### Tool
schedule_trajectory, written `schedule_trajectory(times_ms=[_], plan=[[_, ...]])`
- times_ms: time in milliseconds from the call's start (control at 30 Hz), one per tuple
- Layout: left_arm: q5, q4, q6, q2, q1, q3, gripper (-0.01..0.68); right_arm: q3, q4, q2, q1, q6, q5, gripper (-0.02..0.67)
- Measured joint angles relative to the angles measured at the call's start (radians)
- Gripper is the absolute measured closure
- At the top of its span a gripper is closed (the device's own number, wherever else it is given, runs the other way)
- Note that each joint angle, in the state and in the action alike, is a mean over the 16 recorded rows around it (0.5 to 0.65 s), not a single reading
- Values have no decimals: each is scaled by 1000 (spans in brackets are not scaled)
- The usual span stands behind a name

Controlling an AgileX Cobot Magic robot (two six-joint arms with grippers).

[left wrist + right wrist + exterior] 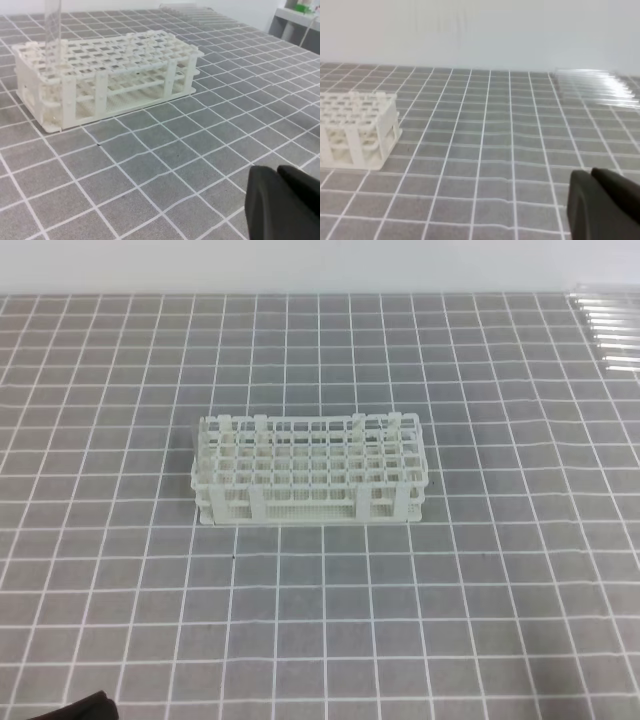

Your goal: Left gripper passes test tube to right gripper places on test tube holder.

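1. Task item location. 1 slender clear glass test tube (pixel 52 35) stands upright in a corner hole of the white plastic 2-tier grid test tube holder (pixel 310 475). This shows only in the left wrist view. In the exterior high view the tube is too faint to confirm. The holder sits mid-way across the grey mat with white grid lines (pixel 400 620). A batch of like clear tubes packed side by side (pixel 610 325) lies at the far right edge, well apart from the holder.

2. Gripper state. The left gripper (pixel 282 205), with black wedge-shaped jaws, is low over the mat near the holder. Its jaws lie together and hold nothing. The right gripper (pixel 605 205), with black pointed jaws, is likewise closed on nothing, with the holder (pixel 355 130) to its left and the packed tubes (pixel 597 85) ahead.

3. Step in hand. Judged from this layout, the placement appears done and both arms are clear of the holder.

4. Procedure notes.
- Check that the tube is seated through both tiers.
- Route any arm travel away from the tube's raised top; a side knock could tip it or shift the light holder.
- Keep both grippers off the packed tubes, which could roll.
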Motion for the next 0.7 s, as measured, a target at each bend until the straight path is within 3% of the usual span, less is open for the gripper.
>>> schedule_trajectory(times_ms=[400,700], plan=[[12,1,0,1,1,2,673,57,24,-31,-3,-18,-55,650],[13,1,0,1,1,3,673,58,32,-31,-3,-63,25,650]])
